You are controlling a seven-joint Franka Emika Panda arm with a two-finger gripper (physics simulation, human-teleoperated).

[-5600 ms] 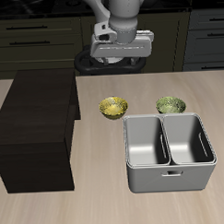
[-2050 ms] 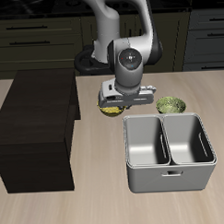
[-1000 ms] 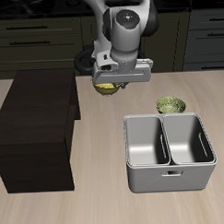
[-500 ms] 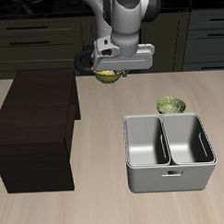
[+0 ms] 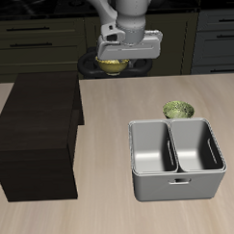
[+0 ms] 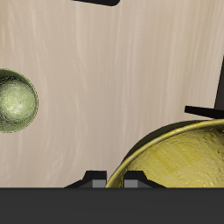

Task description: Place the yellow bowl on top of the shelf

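Note:
My gripper (image 5: 114, 63) is shut on the rim of the yellow bowl (image 5: 111, 65) and holds it high above the table's back part. In the wrist view the golden bowl (image 6: 179, 161) with its mottled inside fills the space just past my fingertips (image 6: 90, 178). The shelf (image 5: 37, 132), a large dark brown cabinet with a flat top, stands on the table below and to the side of the bowl, nearer the front edge. Its dark edge (image 6: 210, 105) shows in the wrist view.
An olive-green bowl (image 5: 178, 110) sits on the table behind the grey metal two-compartment bin (image 5: 177, 157); the bowl also shows in the wrist view (image 6: 16, 101). Dark kitchen cabinets line the back.
The gripper came down onto the yellow bowl, closed on its rim and has lifted it from the table, rising steadily over the last second.

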